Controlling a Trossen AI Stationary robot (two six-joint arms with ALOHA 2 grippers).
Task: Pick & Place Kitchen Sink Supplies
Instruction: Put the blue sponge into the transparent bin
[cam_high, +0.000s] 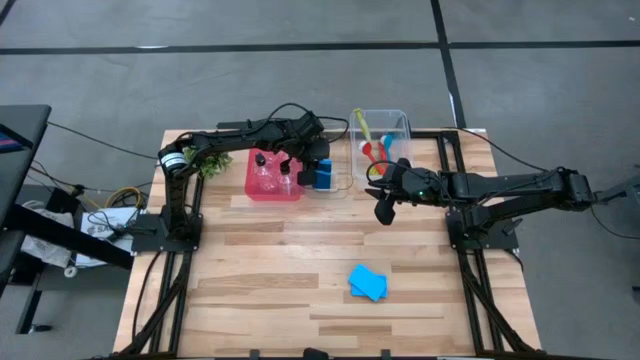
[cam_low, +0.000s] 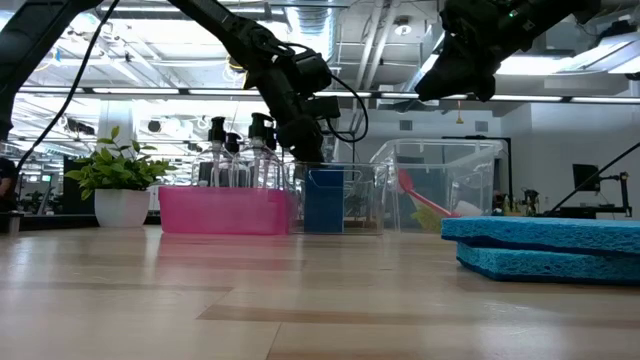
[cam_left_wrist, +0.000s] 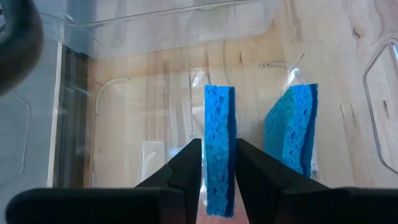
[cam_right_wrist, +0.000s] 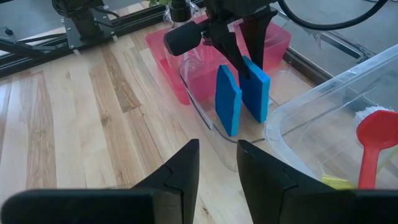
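Standing on edge inside a small clear plastic bin (cam_left_wrist: 155, 93), two blue sponges: porous, rectangular slabs, rough open-cell texture. The gripped sponge (cam_left_wrist: 219, 146) sits upright between the left gripper's (cam_left_wrist: 217, 171) dark fingers (cam_left_wrist: 186, 171), one finger along each broad face, tips about halfway up it; fingers close in on both faces, whether they press or have a hair of slack I cannot tell. Its long axis runs straight away from the wrist, down to the bin floor. The second sponge (cam_left_wrist: 291, 127) stands just beside it, outside the fingers, leaning a bit, same general direction.

In the right wrist view both slabs (cam_right_wrist: 241, 96) show side by side, upright, broad faces nearly parallel, left gripper coming down onto the farther one. The clear bin sits between the red bin (cam_high: 270, 180), translucent red plastic holding clear bottles with black caps (cam_low: 235, 150), and the large clear bin (cam_high: 385, 135), which holds a red utensil (cam_right_wrist: 373, 140) and thin brush handles.

Right gripper (cam_right_wrist: 217, 165) hovers above the wood-plank table (cam_high: 280, 290) near the large bin, fingers a narrow gap apart, nothing between them.

Two more flat blue sponges (cam_high: 367, 282) lie stacked on the table's near part, well apart from both grippers. Leafy plant (cam_low: 118, 170) in white pot beside red bin.
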